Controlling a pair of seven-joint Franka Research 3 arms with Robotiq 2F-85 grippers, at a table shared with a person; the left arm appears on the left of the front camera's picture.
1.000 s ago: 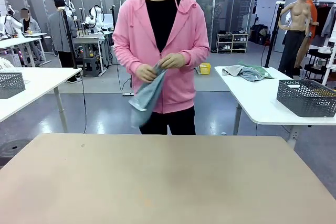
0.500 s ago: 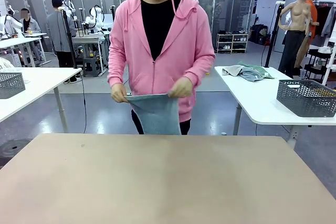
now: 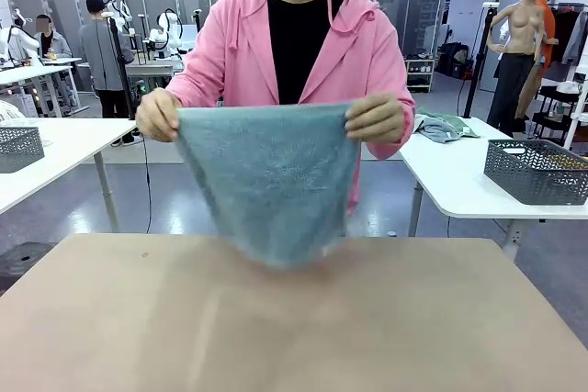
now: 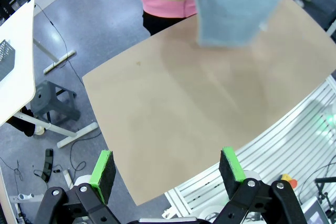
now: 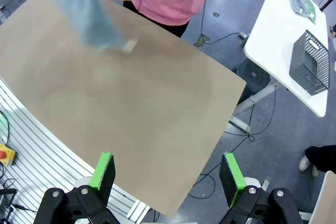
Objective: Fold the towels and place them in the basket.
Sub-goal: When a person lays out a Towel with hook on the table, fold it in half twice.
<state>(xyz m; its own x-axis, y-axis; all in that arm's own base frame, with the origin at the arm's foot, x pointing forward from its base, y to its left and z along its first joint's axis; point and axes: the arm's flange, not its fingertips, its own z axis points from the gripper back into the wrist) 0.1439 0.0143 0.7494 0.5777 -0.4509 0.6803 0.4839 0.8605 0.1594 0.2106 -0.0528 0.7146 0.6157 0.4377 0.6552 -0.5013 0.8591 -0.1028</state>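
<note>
Looks bright and even, lit from overhead. Casts only faint, soft shadows on the tabletop [image 3: 413,319]. Smears with motion blur at the lower edge of the blue-grey towel [image 3: 266,172], near and far alike. Bends hard at the wrist-view edges. Gleams mildly off the far floor [image 3: 184,199].

The towel [image 3: 266,176] hangs over the table's [image 3: 294,328] far edge, in front of the person [image 3: 294,43] standing behind it.
</note>
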